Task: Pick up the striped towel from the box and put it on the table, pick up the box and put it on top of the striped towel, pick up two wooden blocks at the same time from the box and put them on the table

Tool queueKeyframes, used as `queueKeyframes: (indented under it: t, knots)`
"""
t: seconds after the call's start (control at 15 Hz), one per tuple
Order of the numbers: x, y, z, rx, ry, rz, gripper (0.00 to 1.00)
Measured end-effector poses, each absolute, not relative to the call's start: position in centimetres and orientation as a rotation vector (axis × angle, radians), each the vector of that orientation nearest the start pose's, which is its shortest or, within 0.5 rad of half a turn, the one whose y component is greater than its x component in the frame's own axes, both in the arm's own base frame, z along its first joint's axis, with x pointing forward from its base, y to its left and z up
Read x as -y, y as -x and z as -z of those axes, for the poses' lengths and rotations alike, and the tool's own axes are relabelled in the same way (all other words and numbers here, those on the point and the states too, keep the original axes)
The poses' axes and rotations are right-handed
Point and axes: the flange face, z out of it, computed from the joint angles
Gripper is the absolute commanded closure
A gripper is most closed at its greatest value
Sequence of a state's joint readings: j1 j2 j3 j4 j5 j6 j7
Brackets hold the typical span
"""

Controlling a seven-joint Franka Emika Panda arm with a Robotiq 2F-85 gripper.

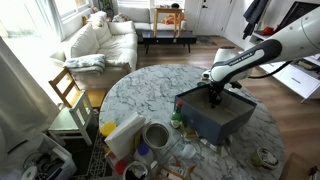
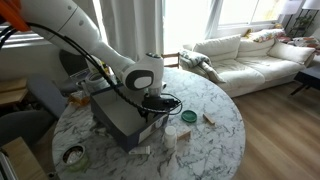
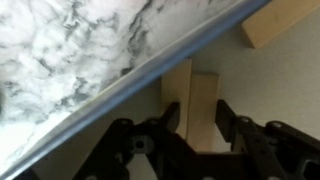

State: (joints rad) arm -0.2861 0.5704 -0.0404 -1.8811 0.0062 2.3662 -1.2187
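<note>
In an exterior view: dark navy-blue rectangular open-top box (image 1: 215,122) standing on the round white, grey-veined marble-look table (image 1: 140,90), black gripper (image 1: 214,99) down inside it. The grey-and-white striped towel is draped over the arm of the white sofa.

In an exterior view: same box (image 2: 120,125), gripper (image 2: 152,103) below the rim. Fingertips masked by the white arm (image 2: 80,40) and the box wall.

In the wrist view: two pale wooden blocks (image 3: 190,88) side by side on the beige floor, just inside the wall, with fingers (image 3: 172,118) flanking the pair. Cannot tell whether clamped or just short of contact. Third block (image 3: 272,22) cut off at the upper right. Left to do: lifting the pair out onto the table (image 3: 60,50).
</note>
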Motion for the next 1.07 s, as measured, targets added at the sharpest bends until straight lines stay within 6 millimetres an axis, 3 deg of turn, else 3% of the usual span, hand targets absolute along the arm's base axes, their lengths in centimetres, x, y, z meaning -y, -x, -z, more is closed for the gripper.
queueKeyframes:
  t: [0.27,0.33,0.8,1.07]
  knots:
    - [20.1,-59.7,-19.9,1.348,2.81,-0.084,0.03]
    - [20.2,-59.8,-20.0,1.354,2.82,-0.069,0.0]
    - [20.3,-60.2,-20.0,1.431,2.862,-0.018,0.0]
    - [19.9,-59.8,-18.9,1.469,2.853,-0.053,0.0]
